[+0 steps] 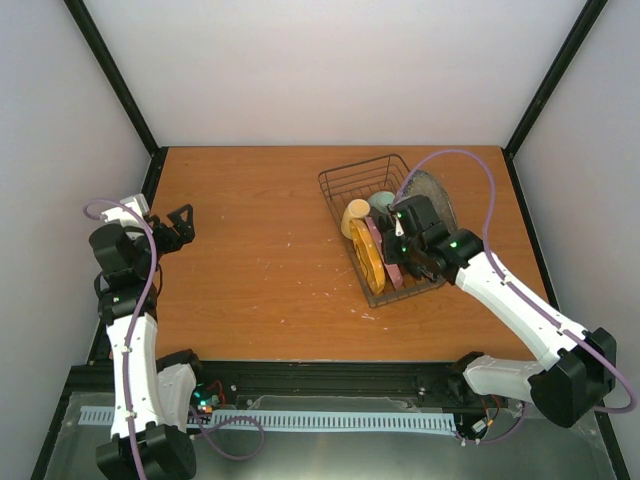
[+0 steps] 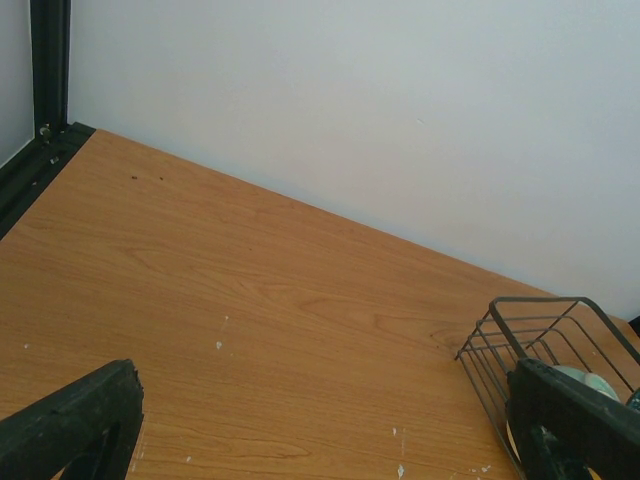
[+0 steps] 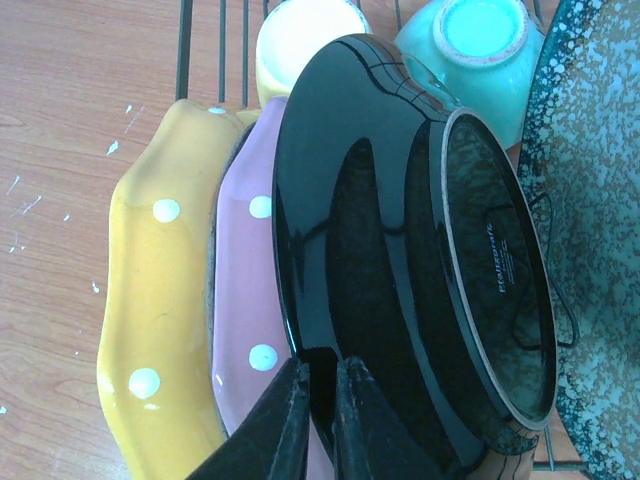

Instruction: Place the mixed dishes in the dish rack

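— Right wrist view first: what's in the jaws?
— The right gripper point(image 3: 322, 372) is pinched nearly closed on the lower rim of a glossy black round plate point(image 3: 400, 250). The plate stands on edge, underside toward the camera, with its foot ring and a printed mark showing.
— And its neighbours?
— Right against its left side there's a pink plate with white dots point(image 3: 245, 300), also on edge. Left of that is an orange-yellow plate with white dots and a wavy rim point(image 3: 160, 300). Three in a row, like files in a drawer.
— The big one?
— The large grey speckled plate point(image 3: 595, 200) is on the black plate's other side. From overhead it leans at the rack's right side. I can't tell whether it sits inside the wires or against them from outside.
— The rack itself?
— The rectangular dark wire dish rack point(image 1: 352, 190) sits at an angle on the right half of the brown wooden table point(image 1: 250, 250). At its far end are a yellow ceramic mug point(image 3: 300, 40) and a small pale green bowl point(image 3: 475, 50), side by side, the bowl's base turned toward the wrist camera.
— Left arm?
— The left gripper point(image 1: 183, 222) hangs over the table's left edge, well apart from the rack, jaws spread wide.
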`<state>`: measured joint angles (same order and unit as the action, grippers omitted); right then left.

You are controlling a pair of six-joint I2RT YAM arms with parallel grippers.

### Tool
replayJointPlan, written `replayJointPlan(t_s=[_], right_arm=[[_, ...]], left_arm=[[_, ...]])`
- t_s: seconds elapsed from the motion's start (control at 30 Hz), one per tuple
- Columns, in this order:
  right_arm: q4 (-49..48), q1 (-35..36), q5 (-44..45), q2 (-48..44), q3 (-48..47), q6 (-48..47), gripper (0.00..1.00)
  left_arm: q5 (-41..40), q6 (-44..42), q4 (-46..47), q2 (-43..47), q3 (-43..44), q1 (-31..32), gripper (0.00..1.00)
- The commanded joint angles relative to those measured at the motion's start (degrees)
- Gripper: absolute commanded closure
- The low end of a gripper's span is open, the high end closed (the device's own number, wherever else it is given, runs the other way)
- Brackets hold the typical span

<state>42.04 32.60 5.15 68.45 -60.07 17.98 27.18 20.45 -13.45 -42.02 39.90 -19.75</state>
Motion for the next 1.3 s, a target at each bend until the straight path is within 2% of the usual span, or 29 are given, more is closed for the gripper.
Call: replayJointPlan(t_s=[0.0, 0.53, 1.0, 1.27], right_arm=[[4.8, -1.5, 6.1, 2.6, 0.5, -0.7, 0.92], [6.9, -7.8, 18.5, 3.9, -2.3, -1.6, 0.89], [8.6, -9.7, 25.9, 1.4, -3.2, 0.6, 0.83], [8.5, -9.7, 29.4, -1.8, -3.9, 1.3, 0.56]], left_arm=[[-0.5, -0.3, 0.2, 1.3, 1.2, 0.2, 0.00], [-1.8, -1.4, -0.9, 1.1, 3.3, 0.2, 0.00], [-2.0, -1.5, -1.5, 0.9, 4.7, 0.3, 0.00], [-1.8, -1.3, -1.4, 0.9, 4.8, 0.2, 0.00]])
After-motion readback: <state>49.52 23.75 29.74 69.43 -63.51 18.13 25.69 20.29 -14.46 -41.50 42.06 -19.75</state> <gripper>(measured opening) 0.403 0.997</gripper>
